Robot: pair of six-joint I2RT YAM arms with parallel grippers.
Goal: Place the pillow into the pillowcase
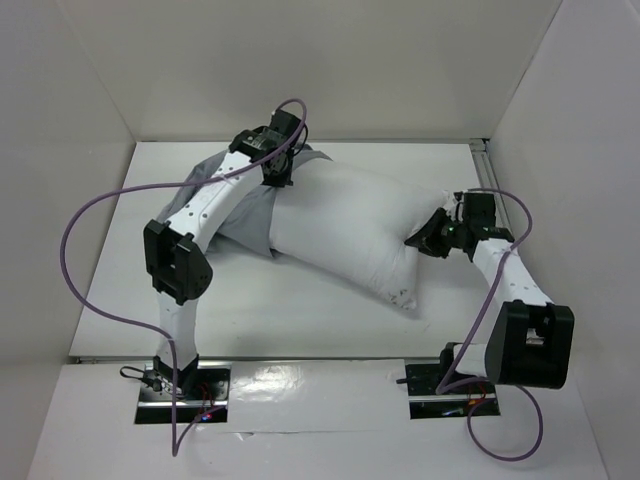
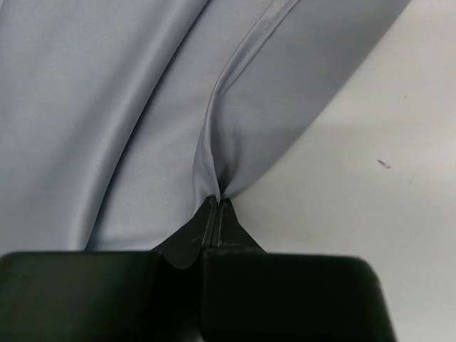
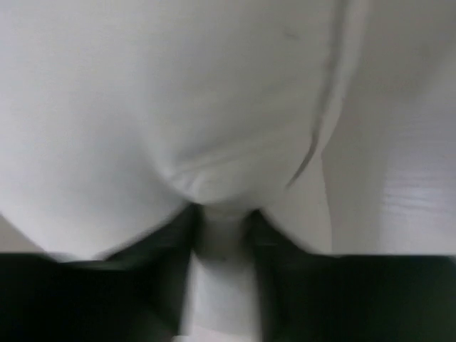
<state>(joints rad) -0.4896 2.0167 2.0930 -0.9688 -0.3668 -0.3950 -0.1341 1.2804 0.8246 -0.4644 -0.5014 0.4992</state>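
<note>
Your left gripper (image 2: 216, 203) is clenched on a fold of the pillowcase (image 2: 107, 107) — the two black fingers meet with the blue-grey cloth pinched at their tips. The fabric rises from there in a tight pleat with a stitched hem running up it. To the right of that pleat, the left wrist view shows the white pillow (image 2: 377, 214).

From above, you can see the pillowcase lying crumpled toward the far left part of the table. It is mostly under your left arm (image 1: 200, 205), which reaches over it to where the cloth meets the pillow (image 1: 350, 225).

The pillow lies across the middle of the table on a slant. One end sits toward the far edge next to the pillowcase, and the opposite corner points toward the near right. Its far-left end touches the grey cloth; whether any of it is inside the sack you cannot tell from these views.

Your right gripper (image 3: 222, 217) is grasping the pillow — white fabric is bunched between its fingers and puckered just above them. In the top view it bites the pillow's right-hand side, toward the right edge of the table.
</note>
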